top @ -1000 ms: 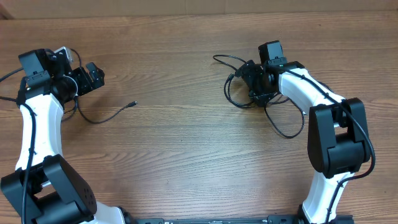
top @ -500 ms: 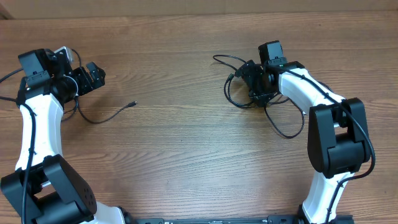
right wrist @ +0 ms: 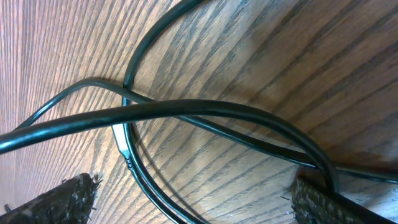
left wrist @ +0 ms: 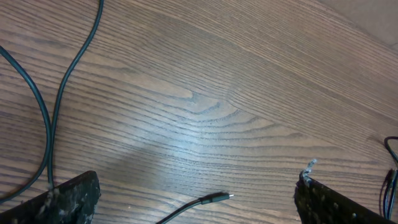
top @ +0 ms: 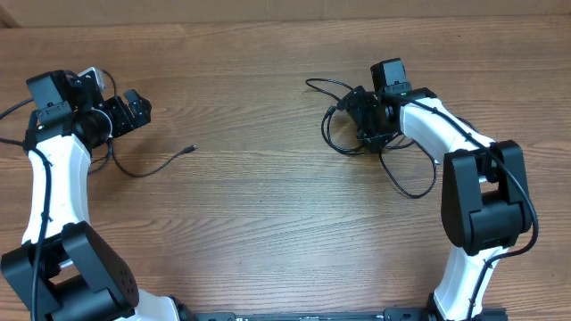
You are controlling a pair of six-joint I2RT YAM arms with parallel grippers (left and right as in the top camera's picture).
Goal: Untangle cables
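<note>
Hovering low over the tangled bundle [top: 337, 132], right of centre on the table [top: 285, 232], the right fingers [top: 359, 120] are spread wide: released, gripping nothing. The right wrist view shows crossed strands [right wrist: 205, 111] lying on the wood between them. The left fingers [top: 134, 109] at far left are also spread and empty, and a loose strand's plug end [left wrist: 221, 197] lies between them, well apart from the bundle. Risk: closing the right fingers here probably pinches several overlapping strands at once, so a pull would cinch the crossing tighter or drag the whole bundle — not free one cable. On the left, the thin strand lying flat could slip the pinch.
</note>
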